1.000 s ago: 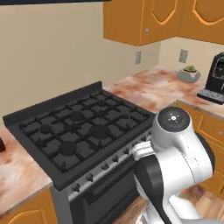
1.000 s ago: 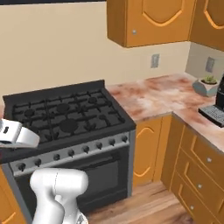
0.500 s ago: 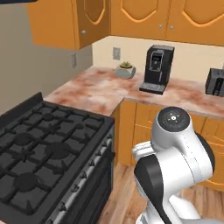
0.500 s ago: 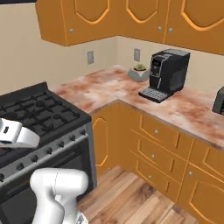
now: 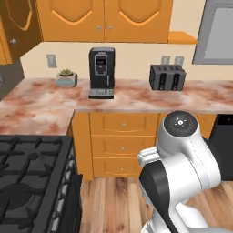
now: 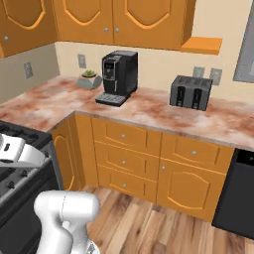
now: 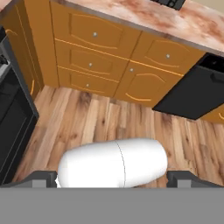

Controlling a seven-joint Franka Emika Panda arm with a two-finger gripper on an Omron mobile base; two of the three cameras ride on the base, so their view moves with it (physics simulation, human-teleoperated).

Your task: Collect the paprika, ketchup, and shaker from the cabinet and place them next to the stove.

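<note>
Stove (image 5: 32, 182) sits at my lower left, its black grates touching the marble counter (image 5: 36, 109). On that counter I see, going right, a small plant (image 5: 66, 78), a black coffee machine (image 5: 101, 72) and a toaster (image 5: 167, 77). Above them hangs the cabinet (image 5: 104, 20), its doors closed. My gripper (image 7: 112, 178) stands wide apart over the wooden floor (image 7: 100, 122), holding nothing.

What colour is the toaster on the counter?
Dark grey, almost black. The toaster shows best in the right base view.

Coffee machine (image 5: 101, 72) left of toaster (image 5: 167, 77)
</note>
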